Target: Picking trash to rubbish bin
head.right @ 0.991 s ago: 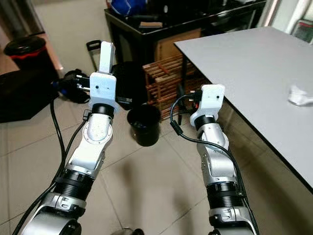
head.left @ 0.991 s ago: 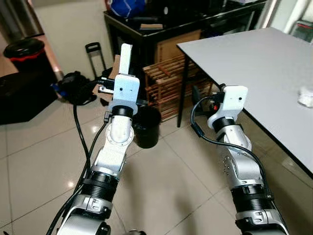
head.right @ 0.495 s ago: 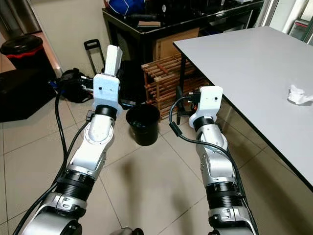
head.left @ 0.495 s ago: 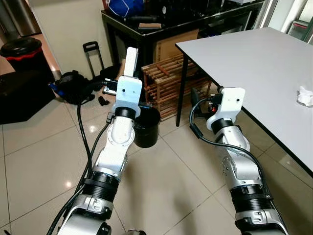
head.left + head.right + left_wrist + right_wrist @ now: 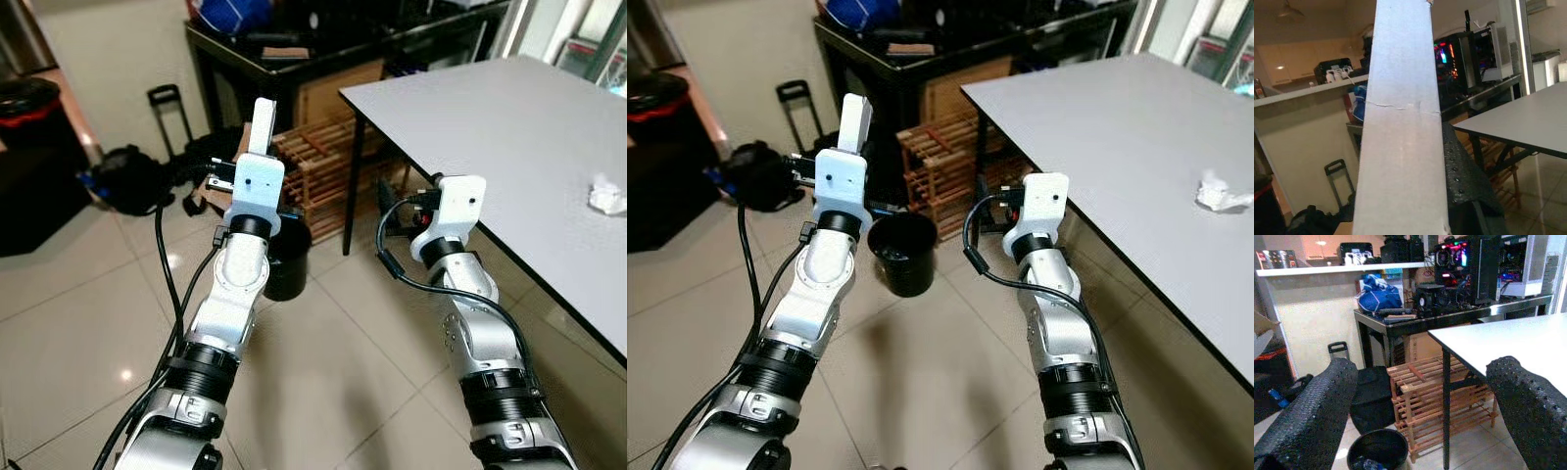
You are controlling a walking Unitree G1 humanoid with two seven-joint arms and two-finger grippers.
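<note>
My left gripper (image 5: 257, 147) is raised in front of me and shut on a flat white cardboard strip (image 5: 1400, 122) that stands upright; one black finger (image 5: 1464, 181) shows beside the strip. A small round black bin (image 5: 902, 255) stands on the tiled floor just below and beyond that arm, with some rubbish inside (image 5: 1369, 464). My right gripper (image 5: 1420, 411) is held out at mid height, open, its two fingers (image 5: 1308, 416) wide apart and holding nothing. A crumpled white tissue (image 5: 1220, 193) lies on the grey table (image 5: 490, 108) at the far right.
A wooden slatted rack (image 5: 313, 166) stands under the black desk (image 5: 284, 59) behind the bin. The table's black leg (image 5: 351, 196) is to the right of the bin. A black bag (image 5: 122, 176) and a trolley handle (image 5: 165, 108) sit on the floor at the left.
The whole scene has slid left and slightly down as the camera moved. Both arms keep the same pose, and the strip stays in my left gripper.
</note>
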